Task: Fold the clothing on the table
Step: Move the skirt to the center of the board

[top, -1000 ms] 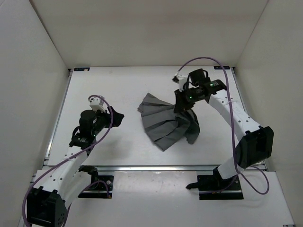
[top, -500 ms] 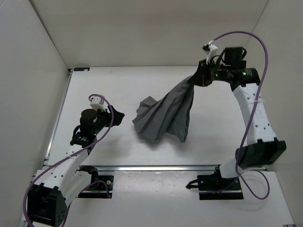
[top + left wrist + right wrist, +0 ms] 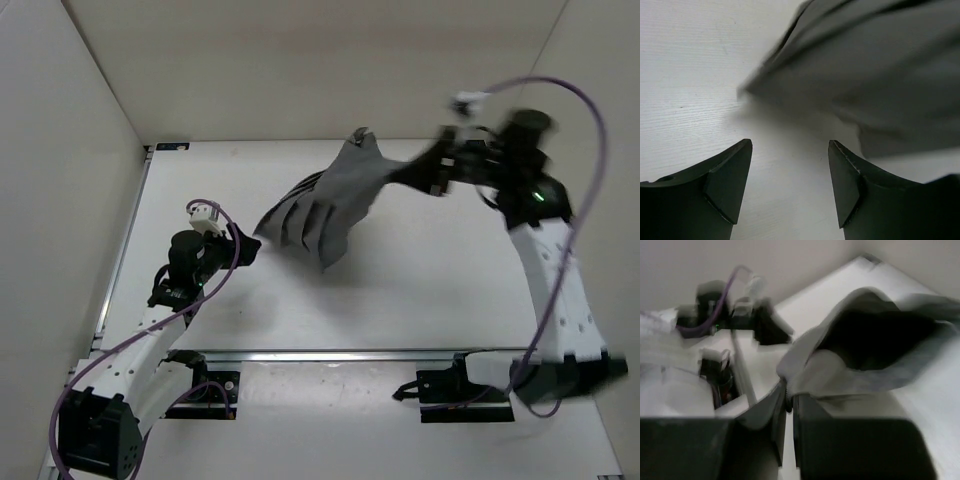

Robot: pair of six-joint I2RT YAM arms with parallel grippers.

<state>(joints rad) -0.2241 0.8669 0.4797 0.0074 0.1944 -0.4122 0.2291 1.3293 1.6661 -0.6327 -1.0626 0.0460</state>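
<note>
At the right gripper [image 3: 788,395], the jaws stood almost shut on one edge of the clothing [image 3: 330,205]. The wrist view showed grey fabric running out of the narrow gap, blurred by motion. The left gripper [image 3: 790,150] had its jaws wide and held nothing. It hovered low over the table [image 3: 420,290] on the left side, with the skirt's trailing edge just ahead of its fingertips but apart from them.

Change noted: one second earlier the skirt lay in a rumpled heap at mid-table, with the right gripper down on its far right part. Half a second earlier it had been drawn up toward the far right corner, its lower part bunched on the surface. At the moment of inspection the right arm had risen higher and swung. The garment was flung out leftward, fanned open with its pleats showing. Whether any part touched the table could not be told from overhead. The left arm had not shifted over that interval.

Assessment: this appeared to be a shake-out to open the fabric, and no fold had been made. The next move likely called for lowering the skirt spread flat, and the left gripper was well placed to take the free edge. A single pinch on thin fabric during a fast swing could slip, or the skirt could land bunched again.
</note>
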